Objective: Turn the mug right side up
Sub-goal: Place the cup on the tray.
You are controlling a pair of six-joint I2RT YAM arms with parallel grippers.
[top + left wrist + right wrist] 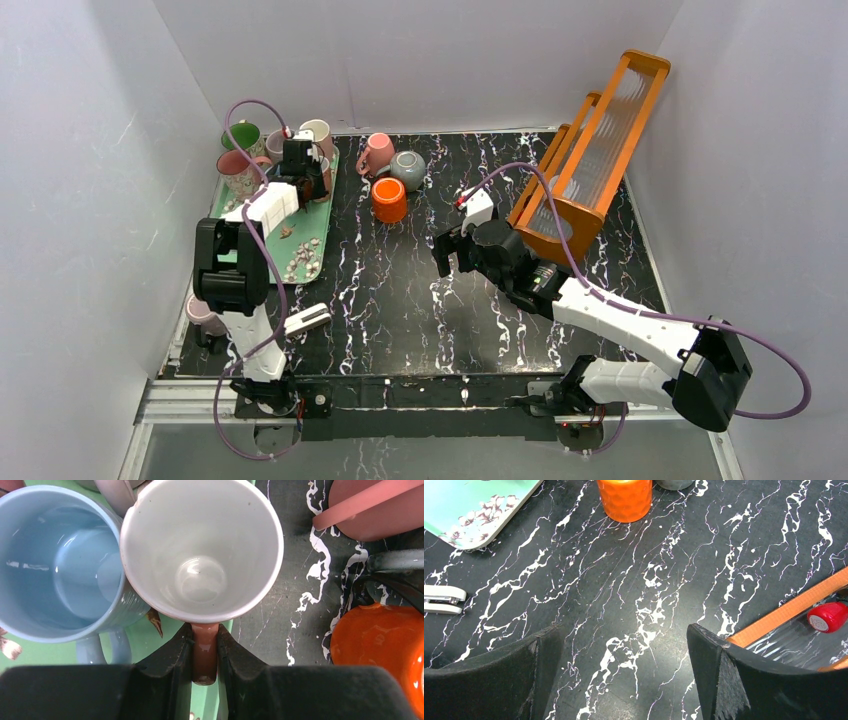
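A mug (200,555) with a white inside and a pinkish-brown handle (204,652) stands mouth up at the right edge of the green tray (45,655). My left gripper (204,650) is shut on that handle, one finger on each side. In the top view the left gripper (300,168) sits over the tray's far right corner and mostly covers the mug. My right gripper (452,250) hangs open over the black marble table near its middle, and nothing lies between its fingers (719,660).
A light blue mug (60,565) touches the held mug's left side. An orange mug (390,200), a pink mug (376,153) upside down and a grey mug (408,170) sit right of the tray. An orange rack (590,170) leans at the right. A white stapler (307,320) lies near the front.
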